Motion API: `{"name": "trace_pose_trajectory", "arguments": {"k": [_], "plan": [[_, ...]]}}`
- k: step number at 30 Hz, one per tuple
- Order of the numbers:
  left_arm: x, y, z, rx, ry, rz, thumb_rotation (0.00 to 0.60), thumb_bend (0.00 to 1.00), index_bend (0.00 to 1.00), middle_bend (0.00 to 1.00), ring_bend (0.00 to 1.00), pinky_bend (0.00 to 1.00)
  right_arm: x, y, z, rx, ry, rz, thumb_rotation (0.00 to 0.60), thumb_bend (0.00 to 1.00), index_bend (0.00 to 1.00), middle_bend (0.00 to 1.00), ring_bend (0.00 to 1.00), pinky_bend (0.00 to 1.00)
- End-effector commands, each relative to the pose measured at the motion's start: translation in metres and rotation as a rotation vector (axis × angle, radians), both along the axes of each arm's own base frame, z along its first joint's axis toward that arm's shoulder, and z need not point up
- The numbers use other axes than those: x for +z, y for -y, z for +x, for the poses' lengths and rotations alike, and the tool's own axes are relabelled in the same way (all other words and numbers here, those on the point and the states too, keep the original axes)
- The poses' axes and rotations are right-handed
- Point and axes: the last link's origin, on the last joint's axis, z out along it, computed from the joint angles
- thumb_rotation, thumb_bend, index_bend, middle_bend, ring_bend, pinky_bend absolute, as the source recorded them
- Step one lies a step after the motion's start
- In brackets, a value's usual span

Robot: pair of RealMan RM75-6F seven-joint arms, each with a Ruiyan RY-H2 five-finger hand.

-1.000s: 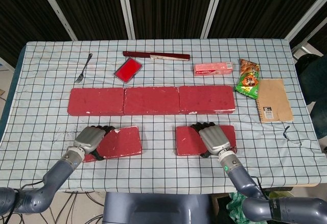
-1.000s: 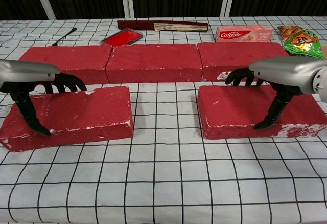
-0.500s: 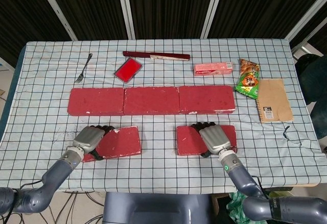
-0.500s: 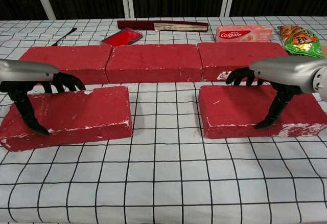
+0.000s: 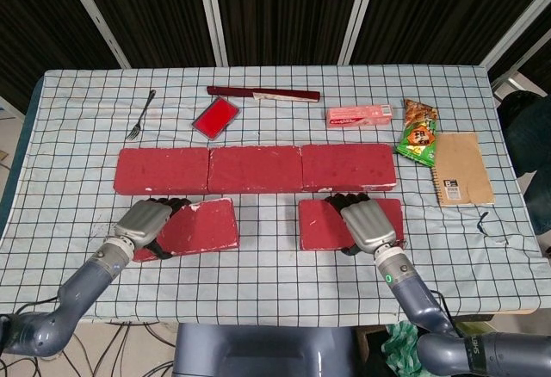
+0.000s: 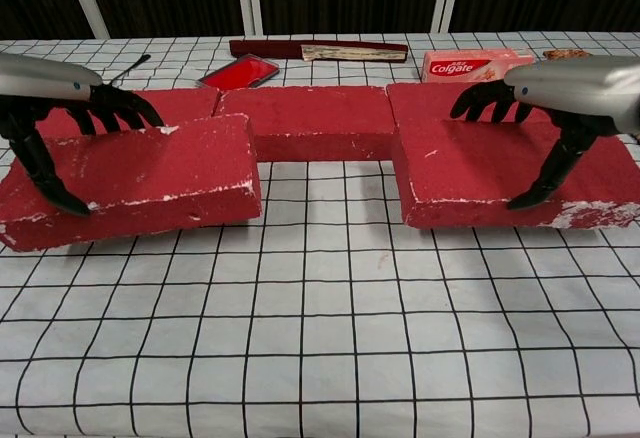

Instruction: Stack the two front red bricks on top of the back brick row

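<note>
Checkered cloth is covering the tabletop [image 5: 284, 287]. At lower left, the left hand [image 6: 60, 108] is gripping the left front brick [image 6: 135, 178], raised clear of the cloth. At lower right, the right hand [image 6: 545, 108] is clasping the right front brick [image 6: 480, 178]. Both bricks' long axes are lying parallel to the back brick row [image 5: 255, 169], which is lying just beyond them.

The tabletop [image 5: 284, 282] wears a white cloth with a black grid. Back brick row [image 5: 255, 169] and both front bricks, left [image 5: 200, 226] and right [image 5: 329, 223], are red with white scuffs. Each hand, left [image 5: 142, 220] and right [image 5: 368, 226], is silver with black fingers. The toothpaste box [image 5: 359, 116] is red and white, the snack packet [image 5: 418, 132] green, the notebook [image 5: 462, 168] tan.
</note>
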Motion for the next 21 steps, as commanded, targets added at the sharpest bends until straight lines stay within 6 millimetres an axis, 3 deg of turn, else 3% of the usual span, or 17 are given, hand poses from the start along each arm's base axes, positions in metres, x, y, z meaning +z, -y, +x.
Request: {"name": "trace_pose_trajectory", "arguments": {"k": [1,7,12,16,21], "plan": [[0.015,-0.010,0.011,-0.023,0.008,0.025,0.600,0.29,0.21,0.27,0.17,0.29,0.008,0.003,0.004,0.008,0.004,-0.018,0.600,0.10,0.16,0.23,0.24,0.26],[0.038,-0.035,0.029,-0.015,0.011,-0.001,0.600,0.29,0.21,0.27,0.17,0.29,0.033,0.017,0.016,0.025,0.030,-0.061,0.600,0.10,0.16,0.23,0.24,0.26],[0.045,-0.076,0.034,-0.005,-0.029,0.002,0.600,0.29,0.22,0.26,0.16,0.28,0.049,0.046,0.027,0.030,0.025,-0.084,0.600,0.10,0.16,0.23,0.25,0.26],[0.041,-0.098,0.035,-0.005,-0.042,0.009,0.600,0.29,0.22,0.26,0.16,0.27,0.051,0.067,0.031,0.017,0.002,-0.076,0.600,0.10,0.16,0.22,0.26,0.26],[0.038,-0.127,0.033,-0.007,-0.069,0.028,0.600,0.29,0.22,0.26,0.16,0.27,0.039,0.095,0.030,0.011,-0.088,-0.049,0.600,0.10,0.16,0.22,0.26,0.26]]}}
